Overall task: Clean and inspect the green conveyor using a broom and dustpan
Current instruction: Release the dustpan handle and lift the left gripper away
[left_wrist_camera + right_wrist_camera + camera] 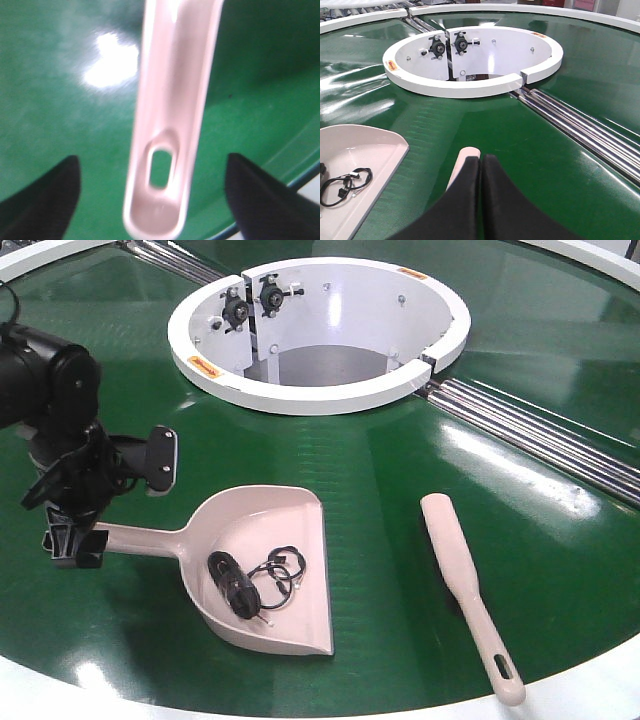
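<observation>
pink dustpan [262, 570] and broom [468, 590] lie apart on green conveyor [380, 470].

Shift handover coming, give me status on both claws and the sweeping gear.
Left claw open, straddling dustpan handle. Right claw shut, empty, back from broom. Black cable in pan. Nothing blocking.

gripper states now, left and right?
Left gripper: open, its fingers either side of the dustpan handle, not clamped.
Right gripper: closed, holding nothing, back from the broom.
</observation>
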Controlling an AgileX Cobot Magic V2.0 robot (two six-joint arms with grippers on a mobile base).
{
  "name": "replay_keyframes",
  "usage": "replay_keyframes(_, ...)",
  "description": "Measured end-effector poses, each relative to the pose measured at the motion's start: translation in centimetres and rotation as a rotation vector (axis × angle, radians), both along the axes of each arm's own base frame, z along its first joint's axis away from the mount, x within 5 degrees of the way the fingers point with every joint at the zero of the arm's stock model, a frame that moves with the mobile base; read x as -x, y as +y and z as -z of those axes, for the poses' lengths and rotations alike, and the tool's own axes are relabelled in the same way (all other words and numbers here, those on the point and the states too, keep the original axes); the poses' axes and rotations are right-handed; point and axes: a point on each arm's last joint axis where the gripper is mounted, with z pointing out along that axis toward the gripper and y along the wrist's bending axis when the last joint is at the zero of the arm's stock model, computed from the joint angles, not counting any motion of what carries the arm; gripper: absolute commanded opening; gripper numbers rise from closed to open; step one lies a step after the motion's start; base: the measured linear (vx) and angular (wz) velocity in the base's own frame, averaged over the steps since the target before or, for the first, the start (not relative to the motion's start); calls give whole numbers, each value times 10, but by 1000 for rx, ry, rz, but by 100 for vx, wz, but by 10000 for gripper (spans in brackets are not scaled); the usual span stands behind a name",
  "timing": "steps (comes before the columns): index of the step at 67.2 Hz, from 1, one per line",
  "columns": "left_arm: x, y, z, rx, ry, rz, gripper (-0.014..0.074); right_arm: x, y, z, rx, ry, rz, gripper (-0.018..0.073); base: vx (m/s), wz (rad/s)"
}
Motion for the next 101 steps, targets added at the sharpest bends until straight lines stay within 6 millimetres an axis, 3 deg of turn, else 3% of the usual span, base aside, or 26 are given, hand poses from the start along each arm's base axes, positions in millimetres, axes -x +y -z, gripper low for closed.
replay_keyframes(19,32,6,-67,115,-197,-153,461,0,0,0,2,-4,0,-8,0,0)
replay_keyframes(28,52,4,-106,306,-359,-290,274,0,0,0,2,-6,0,-8,0,0)
replay_keyframes(38,78,8,-146,492,-524,-427,-10,0,0,-1,2,-13,1,-6,0,0)
replay_keyframes(49,107,15,-167,662,-628,-570,-8,0,-1,-5,10,-59,5,-3,0,0)
replay_keyframes(55,127,15,-163,808,-682,-598,-8,2,-2,-10,31,-128,9,-3,0,0)
replay_keyframes(64,161,19,-136,1023,-748,-637,-8,2,-2,-8,53,-157,13,-3,0,0)
replay_keyframes(79,218,39,-77,1229,-913,-694,-8,-5,-4,47,65,-87,34,-3,0,0)
replay_keyframes(90,237,48,-38,1245,-958,-712,-8,-6,-6,65,55,-147,65,-3,0,0)
replay_keyframes(101,241,50,-26,1248,-970,-719,-6,-6,-7,63,50,-183,75,-3,0,0)
